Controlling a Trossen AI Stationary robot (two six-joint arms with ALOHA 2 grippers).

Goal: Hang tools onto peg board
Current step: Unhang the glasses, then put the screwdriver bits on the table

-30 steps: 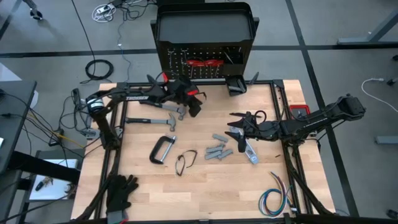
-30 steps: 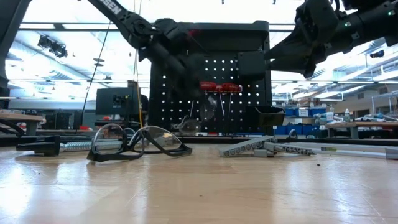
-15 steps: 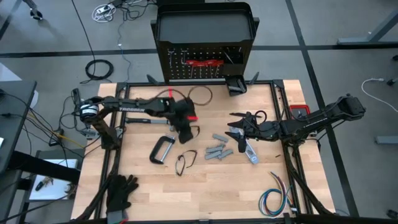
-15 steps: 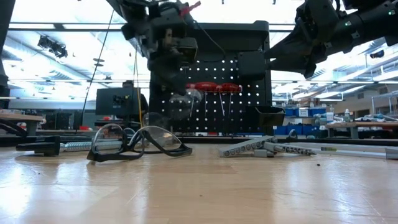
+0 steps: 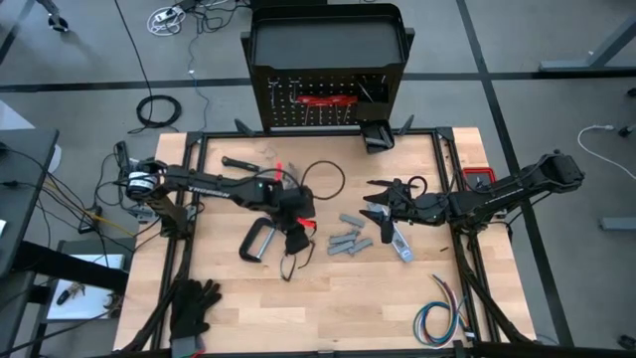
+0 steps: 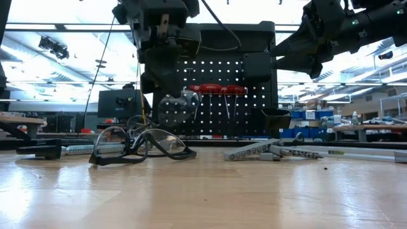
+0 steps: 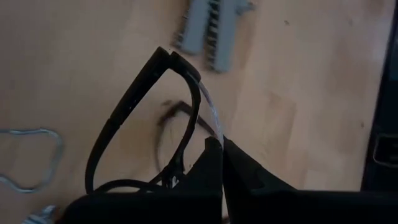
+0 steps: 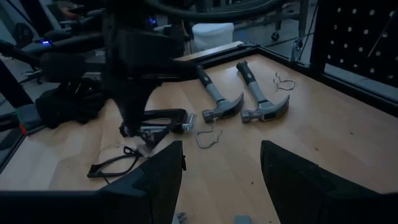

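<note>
My left gripper point(image 5: 298, 231) hangs over the table's middle, shut on a pair of clear safety glasses with a black frame point(image 7: 134, 118), which show in the low view point(image 6: 175, 108). A second pair point(image 5: 295, 261) lies on the table just under it. A black C-clamp point(image 5: 259, 240) lies to its left, and grey metal pieces point(image 5: 350, 240) to its right. Two black-handled hammers point(image 8: 217, 99) lie toward the far left. The black peg board point(image 5: 328, 97) stands at the far edge with red-handled tools on it. My right gripper point(image 5: 376, 211) waits open at the right. My left gripper pinches the glasses at the rim of one lens point(image 7: 213, 127) between its two shut fingertips point(image 7: 233, 163). The fingers slant down from the table's left. The glasses hang below the fingers, clear of the table and above the second pair.
A silver flat tool point(image 5: 398, 245) lies under my right gripper. Black gloves point(image 5: 194, 303) lie at the near left corner and a coloured wire bundle point(image 5: 442, 314) at the near right. Bent wire hooks point(image 8: 208, 134) lie by the hammers. A small black bin point(image 5: 379, 136) sits at the board's foot.
My left gripper has swung from beside the peg board toward the table's near edge and tipped downward, staying shut. The held glasses have travelled with it and now hang over the pair on the table. One hammer's handle has come into view, but the arm now covers the other hammer.
</note>
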